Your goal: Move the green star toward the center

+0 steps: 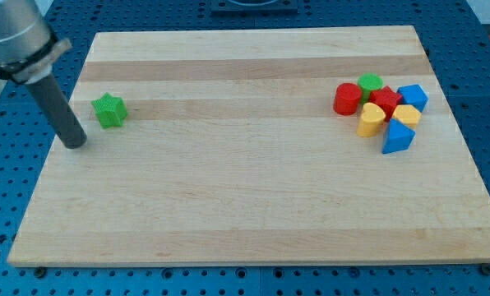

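The small green star-shaped block [108, 110] sits near the left edge of our pale wooden board [253, 205], well apart from its centre, so the push is all left to do. My tip [75, 144], a bare rod with nothing to clench, seems to rest just beside the star at its lower left, apparently not touching.

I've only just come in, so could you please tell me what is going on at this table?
A robot arm with a dark rod is working on a wooden board. My tip rests near the view's left edge, just left of and slightly below the green star block, not touching it. The star sits far left of the middle, so the push toward the center is yet to be made. The other blocks sit in a cluster at the view's upper right: red, green, blue and yellow.
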Controlling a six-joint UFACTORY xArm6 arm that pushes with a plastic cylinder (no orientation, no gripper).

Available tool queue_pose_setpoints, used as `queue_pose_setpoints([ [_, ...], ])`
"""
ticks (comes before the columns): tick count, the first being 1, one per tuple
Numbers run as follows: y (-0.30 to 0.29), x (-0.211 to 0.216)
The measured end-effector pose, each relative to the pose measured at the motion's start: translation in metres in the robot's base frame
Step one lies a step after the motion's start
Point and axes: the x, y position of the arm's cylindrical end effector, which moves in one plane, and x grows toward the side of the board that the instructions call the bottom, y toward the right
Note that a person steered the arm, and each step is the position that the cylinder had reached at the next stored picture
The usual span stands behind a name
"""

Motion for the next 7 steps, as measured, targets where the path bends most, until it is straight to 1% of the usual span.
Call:
queue_pose_setpoints([
  [1,-0.006,-0.033],
  [2,0.012,-0.044],
  [5,0.147,-0.049],
  [7,0.191,-0.053],
])
